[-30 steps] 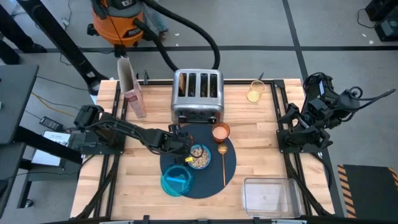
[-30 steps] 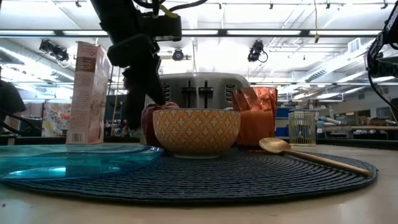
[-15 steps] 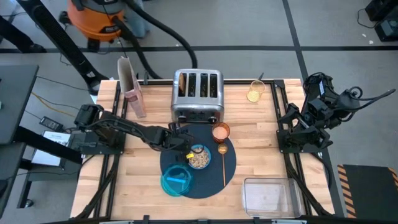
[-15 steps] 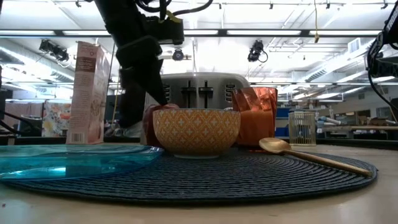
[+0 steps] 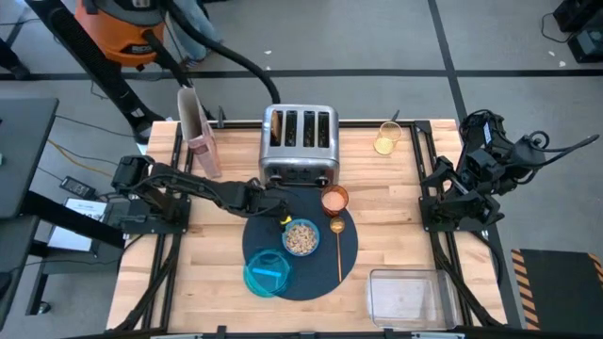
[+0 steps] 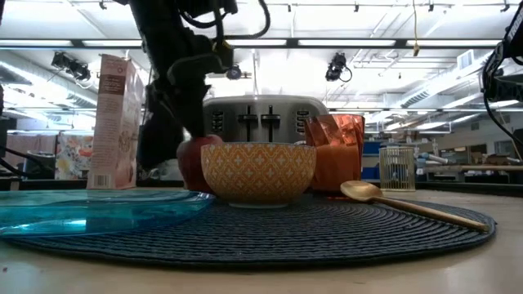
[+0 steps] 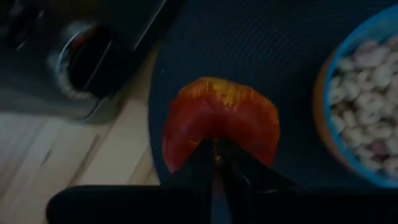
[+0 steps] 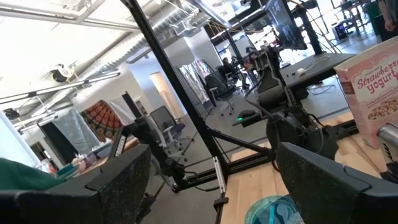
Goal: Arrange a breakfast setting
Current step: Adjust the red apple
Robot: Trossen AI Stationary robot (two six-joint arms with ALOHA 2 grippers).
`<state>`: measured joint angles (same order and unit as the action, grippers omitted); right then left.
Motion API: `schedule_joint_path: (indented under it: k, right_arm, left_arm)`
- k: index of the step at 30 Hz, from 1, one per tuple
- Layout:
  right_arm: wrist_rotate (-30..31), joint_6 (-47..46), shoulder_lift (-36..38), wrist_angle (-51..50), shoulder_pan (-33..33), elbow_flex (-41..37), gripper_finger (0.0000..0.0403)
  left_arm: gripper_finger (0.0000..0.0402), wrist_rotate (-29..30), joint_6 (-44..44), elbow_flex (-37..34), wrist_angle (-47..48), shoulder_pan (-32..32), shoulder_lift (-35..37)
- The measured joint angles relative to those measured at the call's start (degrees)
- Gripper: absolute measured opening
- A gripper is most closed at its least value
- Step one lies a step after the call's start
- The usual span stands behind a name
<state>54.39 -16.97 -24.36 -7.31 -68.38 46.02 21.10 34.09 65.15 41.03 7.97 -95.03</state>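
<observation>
the slate-blue mat (image 5: pixel 316 268) lies at lower centre of the high view, below the toaster (image 5: pixel 300 141). on it sit the blue plate (image 5: pixel 267 274) at lower left, the cereal bowl (image 5: pixel 301 236) in the middle and the red apple (image 7: pixel 219 127) at the mat's upper-left edge. the left gripper (image 7: pixel 214 165) is clenched shut just above the apple, holding nothing. the right gripper (image 8: pixel 211 168), at right, is released wide.
</observation>
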Motion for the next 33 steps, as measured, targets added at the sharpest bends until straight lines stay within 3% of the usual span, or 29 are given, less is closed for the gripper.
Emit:
schedule_joint_path:
  k: [33]
  right_arm:
    - [-0.44,-1.46,-0.03,-0.01,0.0,-0.02,0.035]
  left_arm:
    - [0.0026,-0.13,-0.59,2.63,5.19,-2.41,-1.07]
